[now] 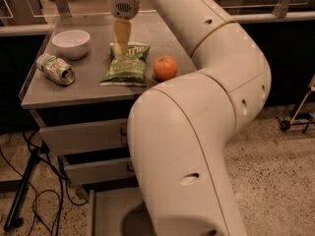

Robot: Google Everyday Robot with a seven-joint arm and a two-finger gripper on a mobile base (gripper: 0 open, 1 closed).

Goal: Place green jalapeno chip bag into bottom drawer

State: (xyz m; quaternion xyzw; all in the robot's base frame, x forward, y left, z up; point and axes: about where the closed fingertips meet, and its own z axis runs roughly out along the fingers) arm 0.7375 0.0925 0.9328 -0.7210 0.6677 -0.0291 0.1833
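Observation:
The green jalapeno chip bag (126,69) lies flat on the grey cart top (83,86), between a crushed can and an orange. My gripper (121,52) hangs straight down from the arm and hovers over the bag's far upper edge, not touching it. The bottom drawer (109,211) is pulled open at the foot of the cart, its grey floor partly hidden behind my arm.
A white bowl (71,43) stands at the back left of the cart top, a crushed drink can (55,69) at the left and an orange (165,67) right of the bag. The two upper drawers (83,136) are closed. Cables and a stand leg (22,191) lie on the floor at left.

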